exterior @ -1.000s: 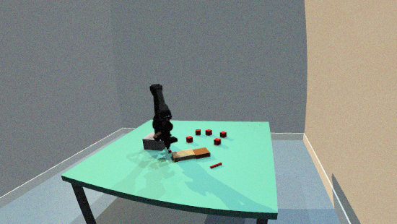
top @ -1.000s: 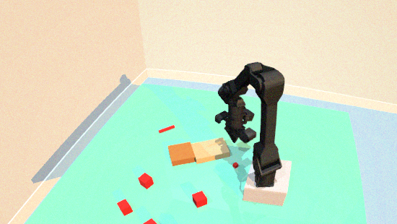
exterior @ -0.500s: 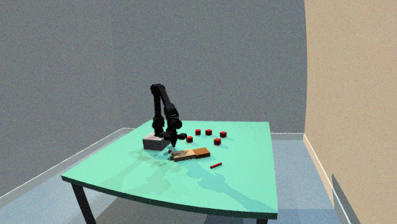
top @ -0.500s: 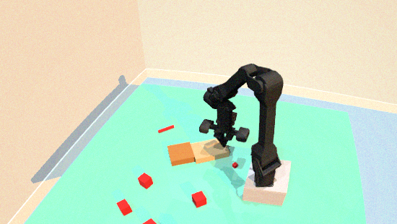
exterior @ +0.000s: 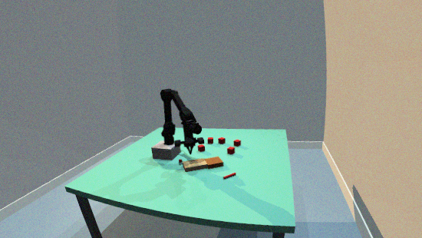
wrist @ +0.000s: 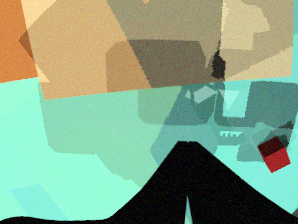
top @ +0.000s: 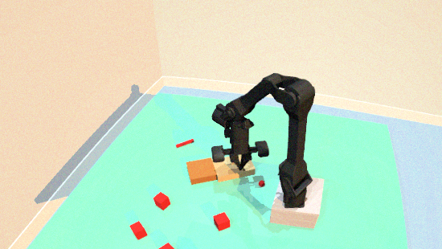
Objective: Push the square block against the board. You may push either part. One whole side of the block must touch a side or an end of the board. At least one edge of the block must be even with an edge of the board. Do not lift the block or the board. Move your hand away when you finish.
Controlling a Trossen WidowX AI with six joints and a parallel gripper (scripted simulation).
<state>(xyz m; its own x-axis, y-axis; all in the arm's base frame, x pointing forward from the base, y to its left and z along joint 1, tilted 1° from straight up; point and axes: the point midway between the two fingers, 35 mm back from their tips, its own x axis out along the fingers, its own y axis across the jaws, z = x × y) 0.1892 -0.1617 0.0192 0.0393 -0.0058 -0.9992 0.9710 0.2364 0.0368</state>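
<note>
On the green desk, the orange block is seated against the pale board's end, edges seemingly near even, with only the pressed-together, empty claw left to be withdrawn.

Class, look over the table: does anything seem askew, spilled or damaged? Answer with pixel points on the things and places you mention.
Nothing looks spilled or damaged. The orange block [top: 201, 170] [exterior: 215, 162] sits against the end of the pale board [top: 227, 170] [exterior: 195, 165]. One slight oddity: the red stick [top: 185, 143] [exterior: 229, 176] lies apart from the red cubes, though it may belong there.
</note>
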